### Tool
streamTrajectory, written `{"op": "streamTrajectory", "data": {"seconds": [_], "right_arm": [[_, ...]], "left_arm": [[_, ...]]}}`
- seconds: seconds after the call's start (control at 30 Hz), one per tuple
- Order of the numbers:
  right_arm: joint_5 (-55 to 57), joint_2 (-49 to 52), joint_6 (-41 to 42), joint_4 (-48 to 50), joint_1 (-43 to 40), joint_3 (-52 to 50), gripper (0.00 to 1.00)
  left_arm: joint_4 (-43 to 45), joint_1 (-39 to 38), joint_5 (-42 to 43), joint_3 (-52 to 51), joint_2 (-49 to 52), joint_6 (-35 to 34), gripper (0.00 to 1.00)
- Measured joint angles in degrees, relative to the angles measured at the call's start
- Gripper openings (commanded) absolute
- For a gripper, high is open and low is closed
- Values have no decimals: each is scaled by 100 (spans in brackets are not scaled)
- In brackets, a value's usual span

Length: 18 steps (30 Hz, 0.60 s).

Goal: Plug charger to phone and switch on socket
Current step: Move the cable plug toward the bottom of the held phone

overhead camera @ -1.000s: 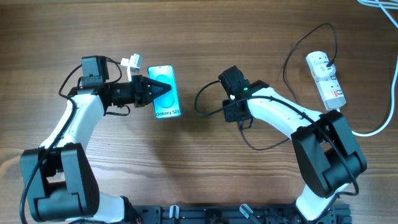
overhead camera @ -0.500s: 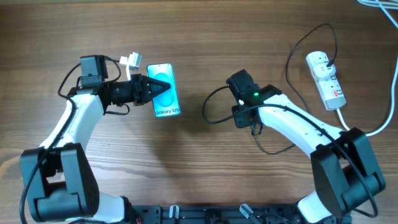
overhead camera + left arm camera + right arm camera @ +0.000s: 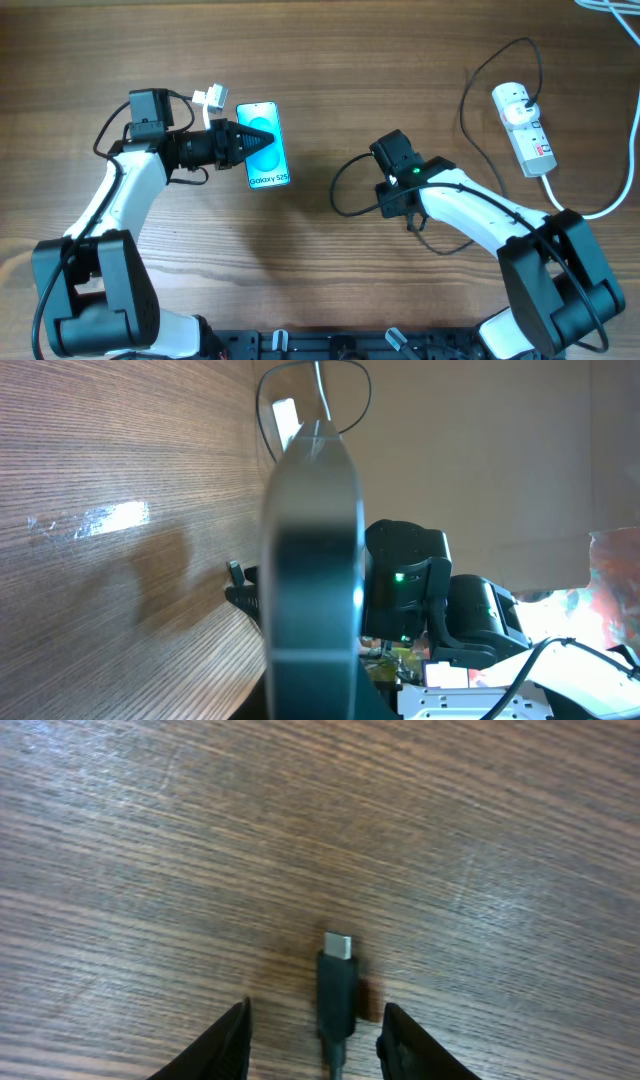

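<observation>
The teal-screened phone [image 3: 266, 146] is held at its left edge by my left gripper [image 3: 241, 146], which is shut on it. In the left wrist view the phone [image 3: 311, 560] shows edge-on as a dark blurred bar. The charger's black cable [image 3: 338, 196] loops on the table right of my right gripper [image 3: 392, 190]. Its silver-tipped connector [image 3: 338, 978] lies flat on the wood between the open fingers of my right gripper [image 3: 317, 1007], touching neither. The white socket [image 3: 523, 128] with its red switch lies at the far right, away from both grippers.
A small white adapter [image 3: 211, 98] is fixed on top of the left gripper. A thick white cord [image 3: 610, 205] runs off the socket along the right edge of the table. The black cable arcs high [image 3: 500, 52] near the socket.
My right gripper has opened and let go of the connector, which now lies on the table. The right arm drifted right and nearer the front. The left arm and phone have not moved.
</observation>
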Motion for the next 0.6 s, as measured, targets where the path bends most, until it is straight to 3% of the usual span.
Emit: {"op": "streamTrajectory", "data": {"seconds": [0.47,0.6], "right_arm": [[-481,-17,70,-284,-372,0,29],[-603,-20,-13,-302,-503,0,15]], "left_arm": [[0,0,0,0,0,0,4],[0,0,2,0,0,0,4]]}}
